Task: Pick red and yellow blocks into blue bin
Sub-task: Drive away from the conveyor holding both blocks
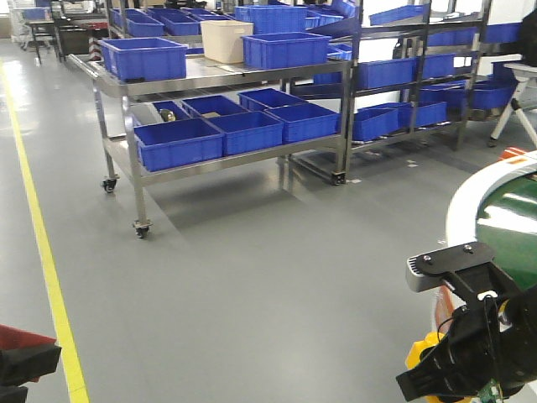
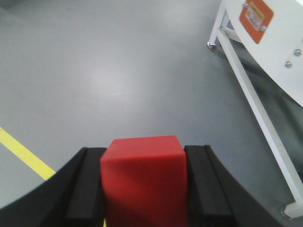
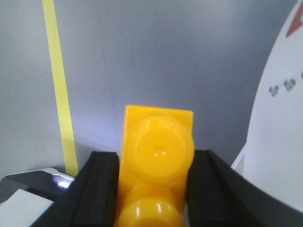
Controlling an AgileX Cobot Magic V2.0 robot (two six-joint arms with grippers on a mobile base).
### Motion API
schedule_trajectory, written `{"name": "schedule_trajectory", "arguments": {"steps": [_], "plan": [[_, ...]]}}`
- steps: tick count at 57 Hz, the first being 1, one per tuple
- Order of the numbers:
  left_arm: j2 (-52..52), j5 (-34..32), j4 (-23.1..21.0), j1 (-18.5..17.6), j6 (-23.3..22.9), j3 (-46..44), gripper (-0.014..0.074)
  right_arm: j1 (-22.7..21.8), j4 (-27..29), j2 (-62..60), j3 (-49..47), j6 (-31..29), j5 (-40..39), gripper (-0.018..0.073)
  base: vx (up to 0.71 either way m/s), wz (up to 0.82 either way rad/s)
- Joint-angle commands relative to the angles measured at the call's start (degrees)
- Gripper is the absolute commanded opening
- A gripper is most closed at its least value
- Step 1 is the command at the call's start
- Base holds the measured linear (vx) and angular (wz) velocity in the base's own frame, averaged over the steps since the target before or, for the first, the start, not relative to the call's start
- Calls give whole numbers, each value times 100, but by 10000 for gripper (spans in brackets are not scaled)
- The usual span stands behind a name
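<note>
My left gripper (image 2: 144,152) is shut on the small matte red cube (image 2: 142,179), which sits squarely between the black pads above the grey floor. In the front view this gripper (image 1: 18,359) shows only at the bottom left corner. My right gripper (image 3: 156,158) is shut on the glossy yellow studded brick (image 3: 158,146), studs facing the camera. In the front view the right gripper (image 1: 457,361) is low at the right with the yellow brick (image 1: 419,351) showing at its left side. Several blue crates (image 1: 144,57) stand on a far cart; I cannot tell which is the blue bin.
A wheeled steel cart (image 1: 210,80) with a beige tub (image 1: 225,39) stands ahead, with shelving racks (image 1: 419,75) behind it. A white-rimmed green round table (image 1: 503,210) is close on the right. A yellow floor line (image 1: 46,252) runs along the left. A white frame leg (image 2: 251,90) is near the left gripper.
</note>
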Motion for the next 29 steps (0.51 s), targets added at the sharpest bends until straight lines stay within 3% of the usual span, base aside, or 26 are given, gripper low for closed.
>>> {"name": "schedule_trajectory", "arguments": {"steps": [1, 29], "plan": [[-76, -376, -119, -17, -3, -144, 335, 0, -35, -175, -143, -54, -263, 244, 16, 20], [-76, -376, -119, -17, -3, -144, 335, 0, -35, -175, -143, -54, -263, 244, 23, 14]]}}
